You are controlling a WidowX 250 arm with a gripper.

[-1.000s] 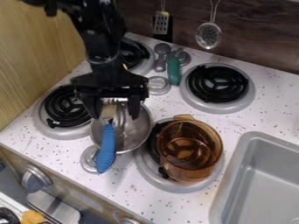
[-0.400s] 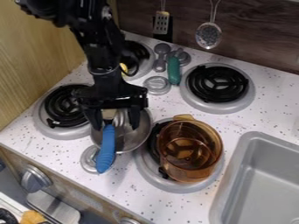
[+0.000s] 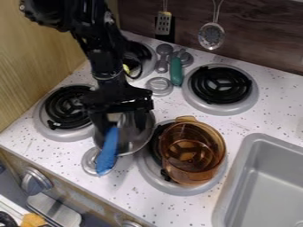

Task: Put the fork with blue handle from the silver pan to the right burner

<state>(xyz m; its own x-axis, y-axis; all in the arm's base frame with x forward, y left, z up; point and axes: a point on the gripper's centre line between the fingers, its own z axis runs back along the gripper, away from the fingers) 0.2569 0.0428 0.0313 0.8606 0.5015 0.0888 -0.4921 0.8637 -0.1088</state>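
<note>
- Pictured in the camera view with the gripper (image 3: pixel 122 126) down over the silver pan (image 3: pixel 131 143), with jaws spread apart and without any visible pinch on the fork with blue handle (image 3: pixel 107 151).
- Shown with that fork leaning out across the pan's near rim, handle end above a round metal piece (image 3: pixel 89 162) on the counter (image 3: pixel 260 116), inner end partly hidden by the gripper.
- Judged to be at the grasping step, just ahead of pickup.
- Calls next for closing the jaws on the fork, lifting clear of the rim, then carrying past the amber pot (image 3: pixel 194 153) to the right burner (image 3: pixel 220 85), probably the one behind that pot.
- Brought slightly lower since the earlier frame, with the blue handle turned a little, and with pan and amber pot left in place.
</note>
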